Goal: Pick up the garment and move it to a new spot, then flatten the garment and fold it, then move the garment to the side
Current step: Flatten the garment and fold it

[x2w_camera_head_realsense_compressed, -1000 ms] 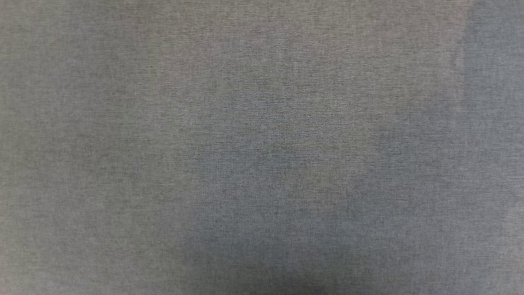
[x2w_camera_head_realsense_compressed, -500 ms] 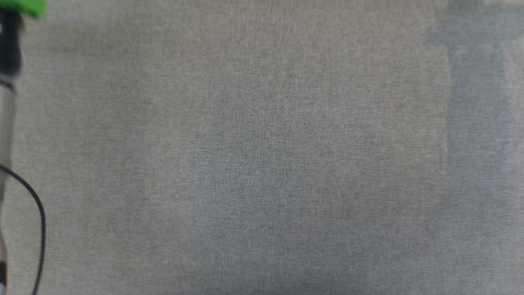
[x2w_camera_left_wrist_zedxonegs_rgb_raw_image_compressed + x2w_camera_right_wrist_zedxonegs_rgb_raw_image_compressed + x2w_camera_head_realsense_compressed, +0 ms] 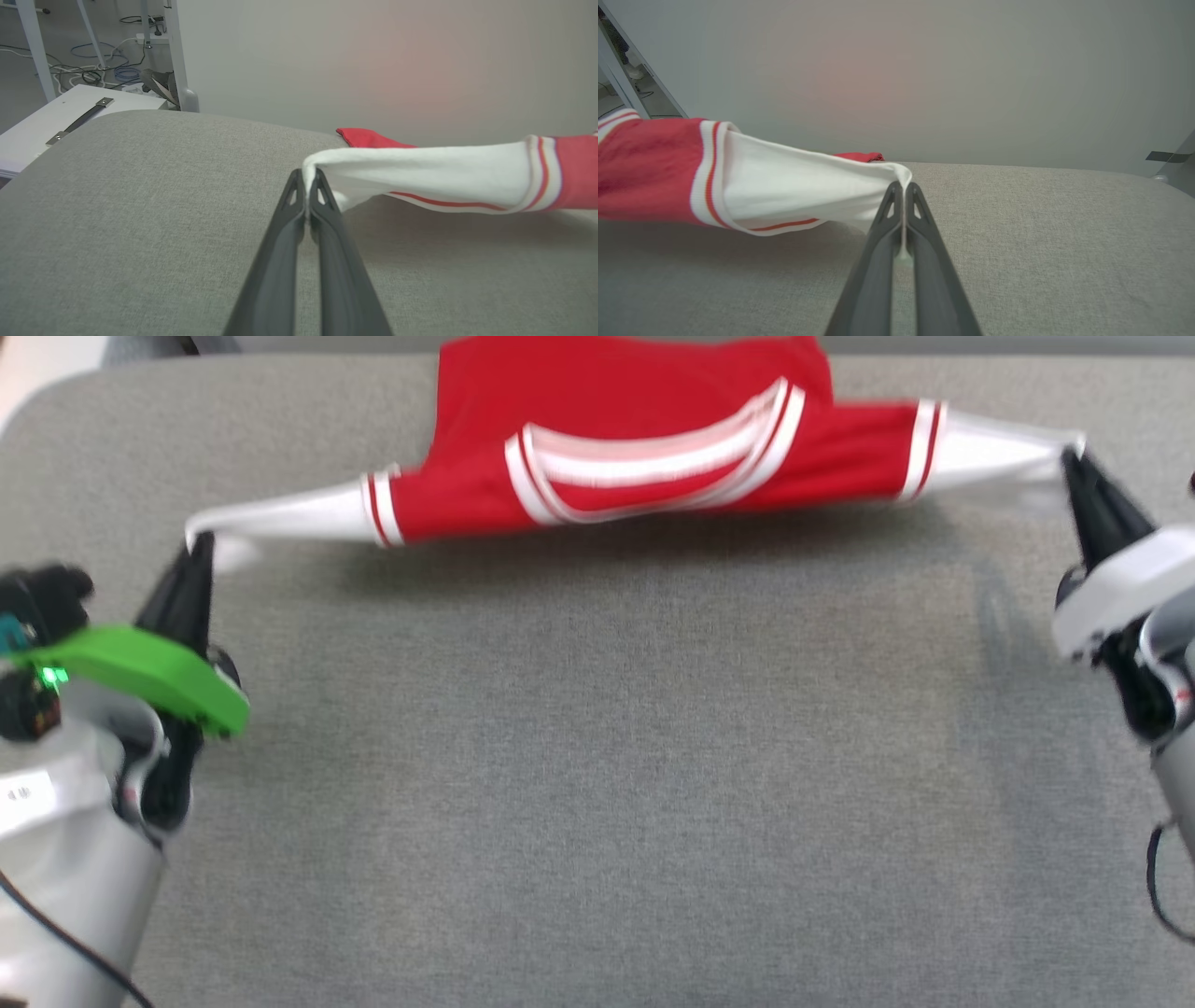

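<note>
Looking down from the head, you see the garment [image 3: 635, 439] stretched across the far part of the grey table [image 3: 597, 756] between the left gripper [image 3: 198, 549] and the right gripper [image 3: 1074, 462], the left wrist view shows its fingers [image 3: 327, 205] pinching one white sleeve tip, and the right wrist view shows the other tip pinched likewise.

The red shirt [image 3: 644, 392] runs off the head view's top edge, its far part out of frame, its outlines soft with blur. Its white sleeve tips vanish between the pinched fingers of the left gripper [image 3: 307, 173] and right gripper [image 3: 903, 185]. The left arm [image 3: 65, 868] and right arm [image 3: 1178, 728] are cropped at the frame's sides.
</note>
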{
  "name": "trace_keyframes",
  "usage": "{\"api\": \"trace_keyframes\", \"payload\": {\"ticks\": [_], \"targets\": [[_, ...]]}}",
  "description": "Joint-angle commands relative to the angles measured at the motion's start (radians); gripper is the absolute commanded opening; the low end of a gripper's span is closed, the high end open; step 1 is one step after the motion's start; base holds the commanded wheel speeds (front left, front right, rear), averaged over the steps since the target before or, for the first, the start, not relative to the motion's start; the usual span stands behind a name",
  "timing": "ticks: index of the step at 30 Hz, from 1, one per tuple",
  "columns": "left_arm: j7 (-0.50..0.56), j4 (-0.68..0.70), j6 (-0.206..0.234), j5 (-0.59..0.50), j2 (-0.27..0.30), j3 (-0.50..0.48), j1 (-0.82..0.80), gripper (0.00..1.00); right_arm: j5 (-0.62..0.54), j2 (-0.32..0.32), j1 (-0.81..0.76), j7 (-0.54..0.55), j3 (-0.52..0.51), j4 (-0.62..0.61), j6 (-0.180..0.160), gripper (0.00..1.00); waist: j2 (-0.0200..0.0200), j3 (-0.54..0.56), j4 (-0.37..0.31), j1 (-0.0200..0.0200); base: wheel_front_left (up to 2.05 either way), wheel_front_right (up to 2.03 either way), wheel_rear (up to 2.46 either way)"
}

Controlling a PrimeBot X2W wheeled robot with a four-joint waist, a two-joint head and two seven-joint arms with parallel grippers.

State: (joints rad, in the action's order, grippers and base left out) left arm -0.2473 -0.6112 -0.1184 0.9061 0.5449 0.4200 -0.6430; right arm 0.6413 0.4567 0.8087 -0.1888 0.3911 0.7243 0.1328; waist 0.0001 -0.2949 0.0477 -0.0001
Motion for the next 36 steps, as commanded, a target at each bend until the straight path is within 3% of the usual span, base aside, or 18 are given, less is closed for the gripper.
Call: {"api": "trace_keyframes", "payload": {"ticks": [1, 9, 22, 36], "targets": [[-0.008, 0.008, 0.013, 0.003, 0.012, -0.001, 0.051, 0.0, 0.022, 0.017, -0.045, 0.003, 0.003, -0.017, -0.002, 0.0, -0.0001, 0.085, 0.012, 0.0001, 0.0, 0.0, 0.0], [0.006, 0.077, 0.044, 0.023, 0.028, 0.022, 0.256, 0.0, 0.043, 0.054, -0.241, 0.006, 0.028, -0.081, -0.002, 0.0, -0.0001, 0.171, 0.007, 0.0001, 0.0, 0.0, 0.0], [0.044, 0.235, 0.134, 0.031, 0.056, 0.054, 0.472, 0.0, 0.005, 0.081, -0.469, 0.049, 0.02, -0.162, -0.002, 0.0, -0.0001, 0.263, 0.005, 0.0001, 0.0, 0.0, 0.0], [0.18, 0.399, 0.213, 0.079, 0.127, 0.099, 0.692, 0.0, 0.061, 0.139, -0.732, 0.248, 0.01, -0.318, -0.002, 0.0, -0.0001, 0.325, -0.002, 0.0001, 0.0, 0.0, 0.0]]}}
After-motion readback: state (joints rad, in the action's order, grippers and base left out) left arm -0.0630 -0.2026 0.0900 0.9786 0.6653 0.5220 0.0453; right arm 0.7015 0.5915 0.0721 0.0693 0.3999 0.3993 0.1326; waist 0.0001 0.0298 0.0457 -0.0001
